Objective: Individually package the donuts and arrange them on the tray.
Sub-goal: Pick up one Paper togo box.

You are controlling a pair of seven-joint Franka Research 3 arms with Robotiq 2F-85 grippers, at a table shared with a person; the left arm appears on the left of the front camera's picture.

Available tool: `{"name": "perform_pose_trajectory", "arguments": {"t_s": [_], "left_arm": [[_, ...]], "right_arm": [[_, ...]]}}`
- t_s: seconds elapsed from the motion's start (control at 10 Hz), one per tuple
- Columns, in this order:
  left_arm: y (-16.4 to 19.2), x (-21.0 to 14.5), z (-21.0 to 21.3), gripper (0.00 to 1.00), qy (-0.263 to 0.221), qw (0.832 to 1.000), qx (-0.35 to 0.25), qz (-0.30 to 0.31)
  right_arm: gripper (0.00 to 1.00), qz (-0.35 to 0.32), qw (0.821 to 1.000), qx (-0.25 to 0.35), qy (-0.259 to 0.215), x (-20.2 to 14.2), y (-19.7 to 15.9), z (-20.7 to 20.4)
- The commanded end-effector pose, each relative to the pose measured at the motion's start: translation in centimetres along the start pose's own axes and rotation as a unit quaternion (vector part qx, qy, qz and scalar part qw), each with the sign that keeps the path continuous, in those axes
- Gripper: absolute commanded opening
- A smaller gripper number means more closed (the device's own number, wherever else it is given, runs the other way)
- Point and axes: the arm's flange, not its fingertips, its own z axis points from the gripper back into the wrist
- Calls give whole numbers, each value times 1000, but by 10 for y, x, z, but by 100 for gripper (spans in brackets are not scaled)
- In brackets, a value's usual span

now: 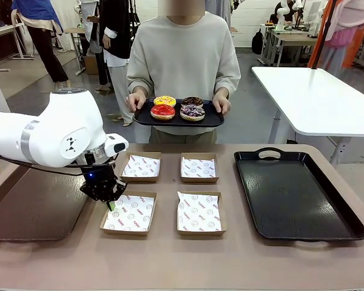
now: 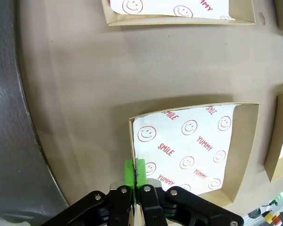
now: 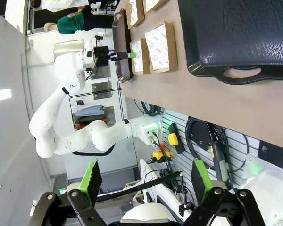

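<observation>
Across the table a person holds a small black tray (image 1: 213,119) bearing the donuts: yellow (image 1: 164,100), chocolate brown (image 1: 192,101), glossy red (image 1: 162,111) and dark purple (image 1: 192,112). Four paper-lined cardboard boxes lie on the table. My left gripper (image 1: 111,204) (image 2: 135,170) is shut on the left wall of the near-left box (image 1: 130,213) (image 2: 188,146), green pads pinched together. My right gripper (image 3: 146,179) is open and holds nothing, off the table's edge beside the big tray. A large black serving tray (image 1: 297,194) (image 3: 236,33) lies empty at the right.
The other boxes stand at the far left (image 1: 141,167), far middle (image 1: 198,168) and near middle (image 1: 199,213). A dark grey tray (image 1: 30,206) (image 2: 4,117) lies left of my left gripper. A white table (image 1: 315,97) and other people stand behind.
</observation>
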Motion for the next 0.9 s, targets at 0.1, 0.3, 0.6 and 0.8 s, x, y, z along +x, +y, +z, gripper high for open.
{"name": "perform_pose_trajectory", "arguments": {"t_s": [0.1, 0.3, 0.6, 0.8], "left_arm": [[-6, -3, 56, 0, 22, 1000, -2, 12], [-10, -15, 113, 0, -1, 1000, -3, -4], [-11, -15, 160, 0, -22, 1000, -14, -5], [-15, 10, 177, 0, -34, 999, -16, 3]], "right_arm": [[100, 0, 1000, 2, 0, -1, -1, 0], [100, 0, 1000, 2, 0, -1, -1, 0], [100, 0, 1000, 2, 0, -1, -1, 0], [100, 0, 1000, 2, 0, -1, -1, 0]]}}
